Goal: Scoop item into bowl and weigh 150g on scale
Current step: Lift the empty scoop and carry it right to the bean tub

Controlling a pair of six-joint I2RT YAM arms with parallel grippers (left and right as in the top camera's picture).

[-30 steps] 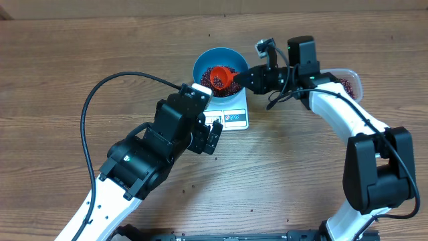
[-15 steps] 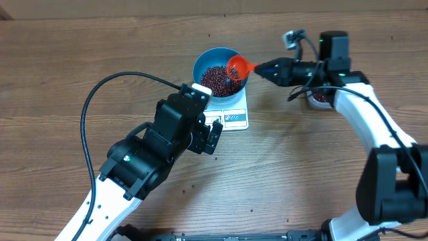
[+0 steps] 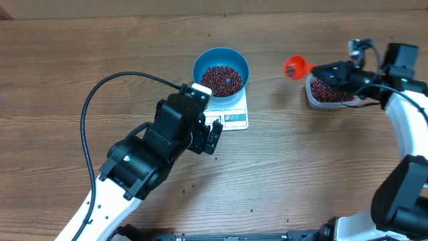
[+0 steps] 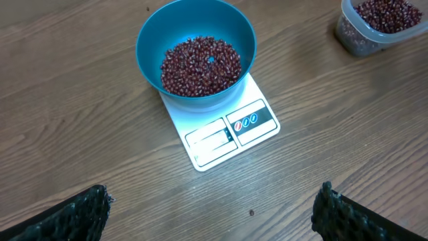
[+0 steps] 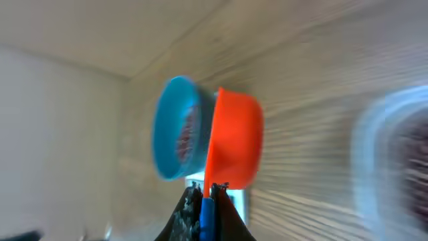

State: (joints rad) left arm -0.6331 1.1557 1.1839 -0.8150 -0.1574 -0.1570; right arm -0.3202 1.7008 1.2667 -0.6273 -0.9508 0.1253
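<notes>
Brown wood-grain bench (image 3: 67, 53) carries it all, and your trouble spot is on the right. There the right jaws are clamped on the handle of the orange scoop (image 3: 293, 66), which hangs just left of the clear tub (image 3: 314, 100), above bare wood. The right wrist view shows that scoop held open side up (blurred, so you cannot tell whether anything is in it). If it tips, any beans inside could roll out onto the bench instead of into a container. Dig in carelessly and the scoop's rim could catch the tub's wall and shove or tip it. The blue bowl (image 3: 196, 67) stands on the far end of the white scale (image 3: 234, 119), well left of the tub, with a heap of maroon beans (image 3: 222, 79) covering its bottom. A knock on its rim during a pour could slide it and upset the reading. You cannot read the display from these views, so another full scoop may overshoot the target. The left jaws stand wide apart and empty, hovering on the near side of the scale, and a drift onto the platform would add false weight. Count: one bowl, one scale, one tub, one scoop, two arms, and beans past counting, in two lots.
</notes>
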